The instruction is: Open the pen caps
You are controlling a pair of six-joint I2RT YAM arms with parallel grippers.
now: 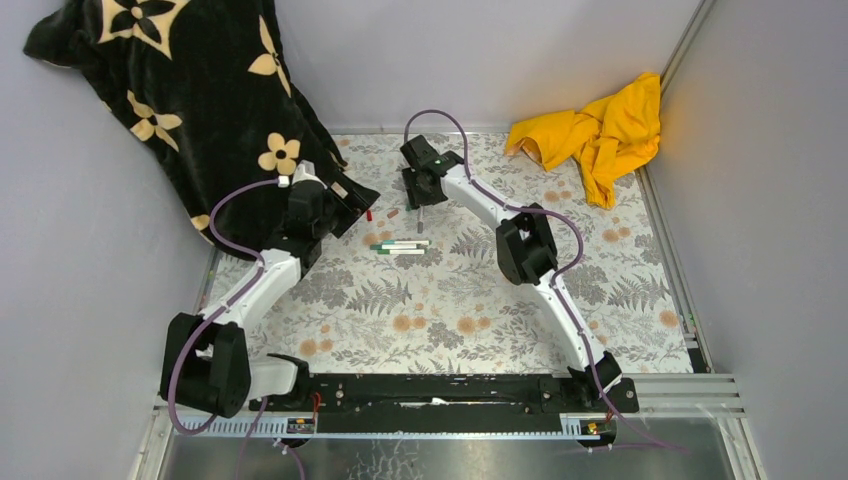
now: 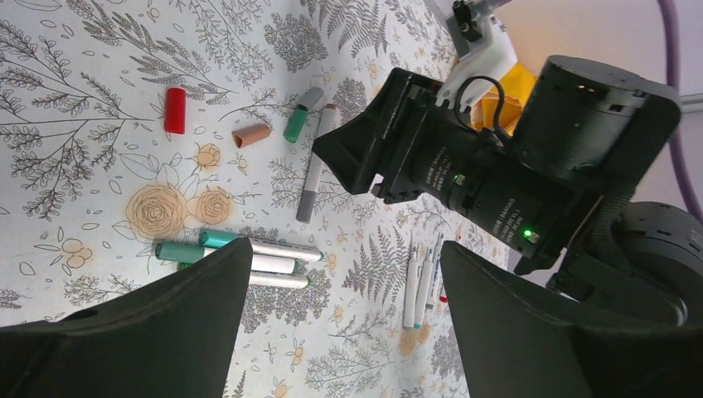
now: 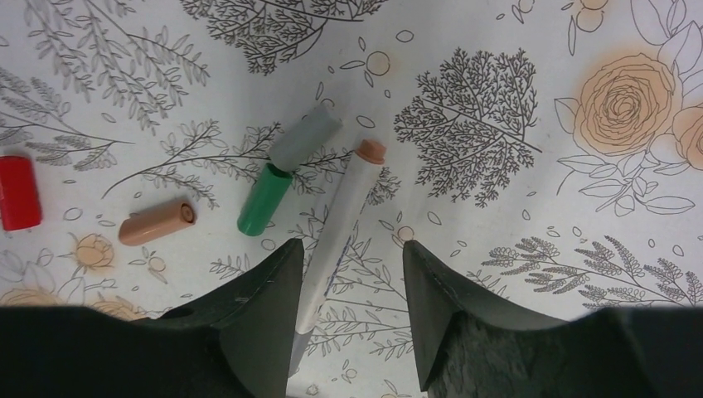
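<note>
Loose pen caps lie on the floral mat: a red cap (image 3: 16, 192), a tan cap (image 3: 156, 222), a green cap (image 3: 265, 199) and a grey cap (image 3: 305, 137). They also show in the left wrist view: red (image 2: 175, 109), tan (image 2: 251, 134), green (image 2: 296, 124). A white pen (image 3: 344, 215) with a tan tip lies between the open jaws of my right gripper (image 3: 352, 249), close to the left finger. My left gripper (image 2: 344, 274) is open and empty above the mat. Three white pens with teal caps (image 2: 240, 257) lie beside its left finger.
Three more thin white pens (image 2: 423, 278) lie near the left gripper's right finger. A black flowered blanket (image 1: 190, 90) covers the back left and a yellow cloth (image 1: 600, 130) lies at the back right. Grey walls close in both sides.
</note>
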